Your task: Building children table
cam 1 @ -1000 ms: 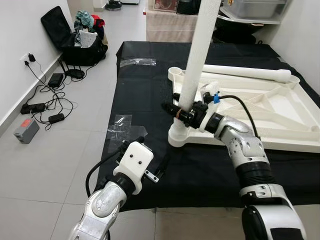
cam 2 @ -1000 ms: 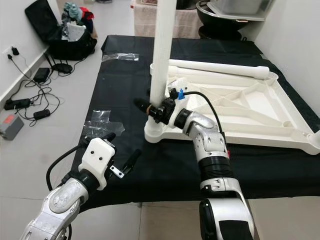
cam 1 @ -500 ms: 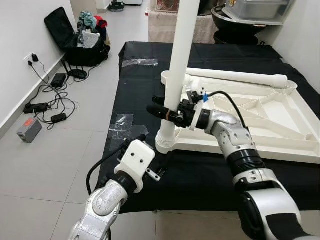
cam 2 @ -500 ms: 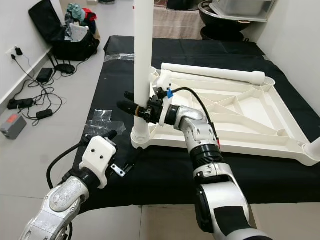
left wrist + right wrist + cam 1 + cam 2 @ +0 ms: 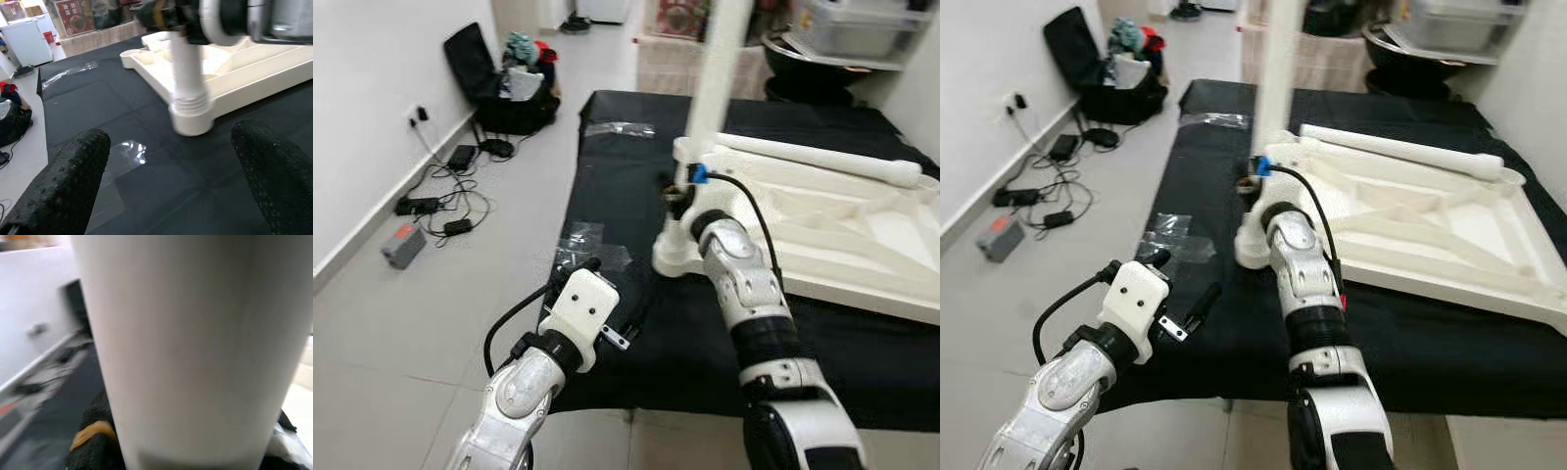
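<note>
Table leg (image 5: 717,73) upright, in socket at tabletop's near left corner

The tabletop (image 5: 862,235) and the upright leg (image 5: 715,78) are seen in plain white, as is the loose leg (image 5: 813,162) lying on it. A black cloth (image 5: 626,196) is spread beneath. The floor (image 5: 431,323) is tiled in pale grey. Both arms are finished in silver with white housings; black, finely dotted fingers (image 5: 63,181) are shown on the left gripper (image 5: 171,181). A blue clip (image 5: 699,175) is seen on the right arm's black cable. A grey box (image 5: 403,245) bears a red label.
</note>
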### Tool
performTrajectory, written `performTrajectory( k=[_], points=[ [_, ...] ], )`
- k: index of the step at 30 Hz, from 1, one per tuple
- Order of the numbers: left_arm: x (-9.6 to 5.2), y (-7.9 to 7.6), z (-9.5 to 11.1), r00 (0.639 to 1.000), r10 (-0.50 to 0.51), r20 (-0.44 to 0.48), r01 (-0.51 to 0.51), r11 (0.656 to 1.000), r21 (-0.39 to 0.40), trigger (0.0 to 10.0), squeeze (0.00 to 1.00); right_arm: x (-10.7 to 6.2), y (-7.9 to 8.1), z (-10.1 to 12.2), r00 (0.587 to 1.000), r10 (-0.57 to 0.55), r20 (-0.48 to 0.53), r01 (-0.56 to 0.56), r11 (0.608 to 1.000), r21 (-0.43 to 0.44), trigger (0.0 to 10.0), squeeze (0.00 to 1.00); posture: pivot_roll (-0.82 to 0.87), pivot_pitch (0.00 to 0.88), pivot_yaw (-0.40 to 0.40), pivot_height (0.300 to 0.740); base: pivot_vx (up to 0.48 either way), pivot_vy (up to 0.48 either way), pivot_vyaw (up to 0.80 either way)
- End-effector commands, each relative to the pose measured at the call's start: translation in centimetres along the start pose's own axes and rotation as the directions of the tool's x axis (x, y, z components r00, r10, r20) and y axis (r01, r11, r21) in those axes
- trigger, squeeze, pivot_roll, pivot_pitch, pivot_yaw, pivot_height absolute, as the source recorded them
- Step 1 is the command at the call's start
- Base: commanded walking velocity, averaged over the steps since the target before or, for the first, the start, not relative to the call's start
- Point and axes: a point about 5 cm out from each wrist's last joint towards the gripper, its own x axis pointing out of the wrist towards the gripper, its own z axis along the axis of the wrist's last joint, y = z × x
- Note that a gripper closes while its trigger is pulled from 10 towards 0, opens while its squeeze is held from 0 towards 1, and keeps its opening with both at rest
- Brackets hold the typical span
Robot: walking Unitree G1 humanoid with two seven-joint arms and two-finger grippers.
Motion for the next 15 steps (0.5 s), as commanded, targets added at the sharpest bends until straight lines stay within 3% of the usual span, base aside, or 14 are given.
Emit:
performTrajectory(
  k=[1, 7, 8, 9, 11, 12, 15],
  points=[
    [0.1, -0.3, -0.2, 1.000, -0.006, -0.009, 0.006, 1.000, -0.005, 10.0, 0.00, -1.4, -0.5, -1.6, 0.982, -0.176, -0.070, 0.177, 0.984, 0.010, 0.0, 0.00, 0.11, 0.118, -0.061, 0.740, 0.000, 0.000, 0.00],
    [0.1, -0.2, -0.2, 1.000, -0.003, -0.011, 0.003, 1.000, -0.004, 10.0, 0.00, -2.6, 1.9, -1.3, 0.972, -0.225, -0.063, 0.228, 0.972, 0.058, 0.0, 0.00, 0.11, 0.120, -0.063, 0.740, 0.000, 0.000, 0.00],
    [0.0, -0.1, -0.2, 1.000, -0.001, -0.013, 0.001, 1.000, -0.002, 10.0, 0.00, -2.6, 2.8, -1.0, 0.979, -0.196, -0.060, 0.200, 0.976, 0.086, 3.3, 0.00, 0.11, 0.121, -0.064, 0.740, 0.000, 0.000, 0.00],
    [0.0, -0.1, -0.2, 1.000, 0.001, -0.015, -0.001, 1.000, -0.002, 10.0, 0.00, -2.6, 3.5, -0.5, 0.984, -0.178, -0.025, 0.180, 0.978, 0.108, 10.0, 0.00, 0.11, 0.121, -0.064, 0.740, 0.000, 0.000, 0.00],
    [0.0, 0.0, -0.2, 1.000, 0.002, -0.016, -0.002, 1.000, -0.002, 10.0, 0.00, -2.7, 3.9, 0.0, 0.986, -0.167, 0.001, 0.165, 0.979, 0.121, 10.0, 0.00, 0.11, 0.121, -0.064, 0.740, 0.000, 0.000, 0.00],
    [0.0, 0.0, -0.2, 1.000, 0.002, -0.017, -0.002, 1.000, -0.001, 10.0, 0.00, -2.6, 4.3, 0.3, 0.993, -0.115, 0.028, 0.110, 0.983, 0.145, 10.0, 1.00, 0.11, 0.125, -0.064, 0.740, 0.000, 0.000, 0.00],
    [0.0, -0.1, -0.2, 1.000, 0.002, -0.016, -0.002, 1.000, -0.002, 10.0, 0.00, -2.3, 3.7, 0.7, 0.993, -0.075, 0.090, 0.064, 0.991, 0.120, 10.0, 1.00, 0.11, 0.126, -0.061, 0.740, 0.000, 0.000, 0.00]
  ],
)
